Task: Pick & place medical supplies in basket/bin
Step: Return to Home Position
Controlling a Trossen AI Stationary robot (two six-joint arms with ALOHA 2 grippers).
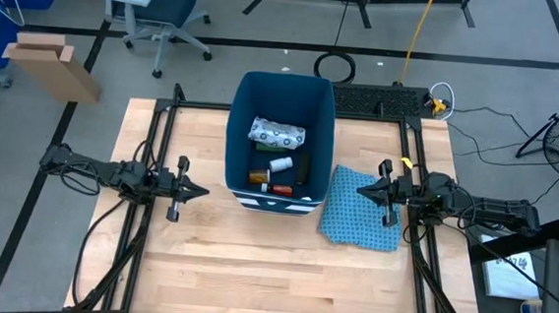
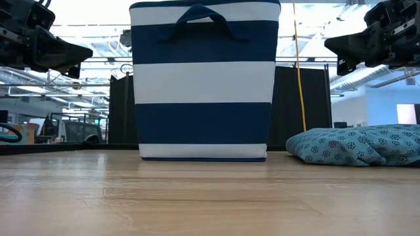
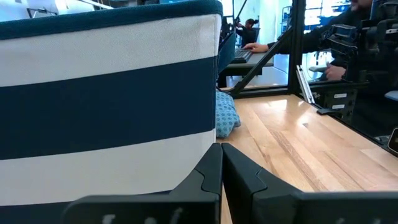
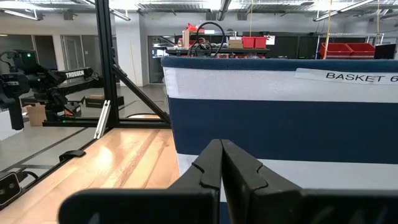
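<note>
You have left jaws pressed together, empty, above counter [image 1: 271,274] left of bin [image 2: 203,124]. Right jaws likewise, above cloth [image 1: 359,219] right of bin. Packet [image 1: 277,133], white bottle [image 1: 281,164], orange bottle [image 1: 259,178], tube [image 1: 281,188] lie inside bin, upright at counter's far middle.

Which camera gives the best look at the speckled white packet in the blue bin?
The high view: looking straight down, it shows the packet lying inside the bin. The low and both wrist views see only the bin's striped outer wall.
</note>
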